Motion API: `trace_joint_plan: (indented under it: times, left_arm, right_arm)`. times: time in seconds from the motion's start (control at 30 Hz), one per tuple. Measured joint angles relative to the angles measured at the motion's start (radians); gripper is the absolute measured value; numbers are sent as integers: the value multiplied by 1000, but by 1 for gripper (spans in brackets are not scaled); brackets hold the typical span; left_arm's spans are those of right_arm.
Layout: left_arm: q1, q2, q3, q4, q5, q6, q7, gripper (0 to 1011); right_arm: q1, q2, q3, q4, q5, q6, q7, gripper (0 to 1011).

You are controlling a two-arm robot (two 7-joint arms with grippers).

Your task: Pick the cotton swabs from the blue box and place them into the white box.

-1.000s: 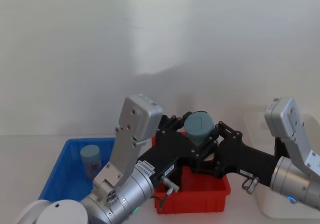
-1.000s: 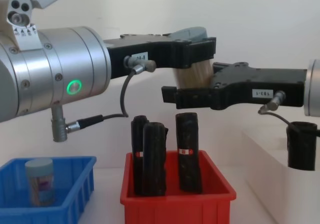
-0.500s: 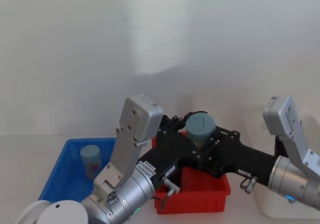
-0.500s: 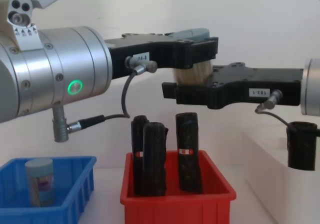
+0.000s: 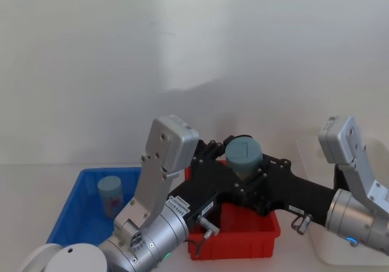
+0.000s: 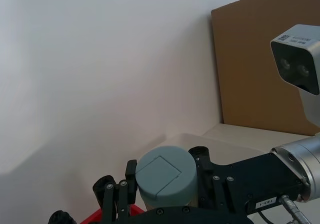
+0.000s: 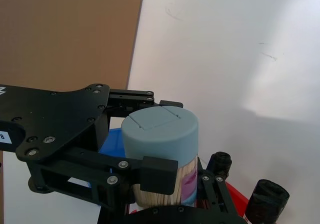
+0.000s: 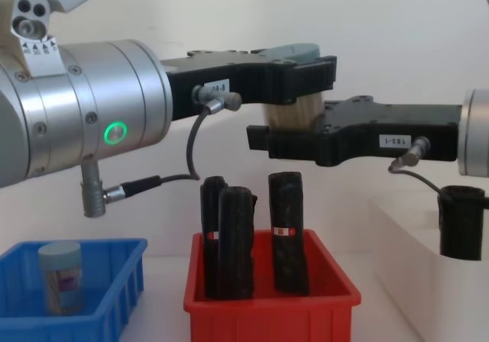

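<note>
Above the red plastic bin (image 8: 271,300) of black rolls (image 8: 288,231), I see left gripper (image 5: 234,163) and right gripper (image 5: 246,178) both clenched on one clear cotton-swab jar with a grey-blue lid (image 5: 242,153). Left of the red bin, a second jar (image 8: 59,277) stands in the bright blue plastic bin (image 8: 114,285).

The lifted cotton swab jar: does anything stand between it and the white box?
Nothing visible does. The clear, grey-lidded cotton swab jar, gripped by both the left gripper and right gripper, hangs above the red bin's black rolls; the white box lies rightward.
</note>
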Motion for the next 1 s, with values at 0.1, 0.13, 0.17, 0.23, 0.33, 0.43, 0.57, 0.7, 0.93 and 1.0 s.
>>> trace_joint_plan:
  times: [0.1, 0.13, 0.17, 0.23, 0.33, 0.43, 0.57, 0.7, 0.93, 1.0]
  left_arm:
    - [0, 0, 1, 0, 0, 0, -1, 801]
    - [0, 0, 1, 0, 0, 0, -2, 831]
    - [0, 0, 1, 0, 0, 0, -2, 853]
    - [0, 0, 1, 0, 0, 0, -2, 919]
    - [0, 0, 1, 0, 0, 0, -2, 990]
    - [0, 0, 1, 0, 0, 0, -2, 1003]
    - [0, 0, 1, 0, 0, 0, -2, 1003]
    - [0, 0, 0, 0, 0, 0, -2, 1003]
    - [0, 0, 0, 0, 0, 0, -2, 1003]
    - [0, 0, 0, 0, 0, 0, -2, 1003]
  right_arm:
    - [0, 0, 0, 0, 0, 0, 0, 624]
    - [0, -1, 0, 0, 0, 0, 0, 624]
    - [0, -1, 0, 0, 0, 1, 0, 624]
    - [1, -1, 0, 0, 1, 1, 0, 624]
    - [1, -1, 0, 0, 1, 1, 0, 624]
    - [0, 1, 0, 0, 1, 1, -2, 624]
    - [-7, 10, 3, -4, 0, -1, -21, 624]
    - [-19, 23, 10, -11, 3, -7, -48, 624]
    - [-54, 57, 31, -34, 22, -28, -125, 624]
    - [-61, 64, 36, -38, 26, -33, -141, 624]
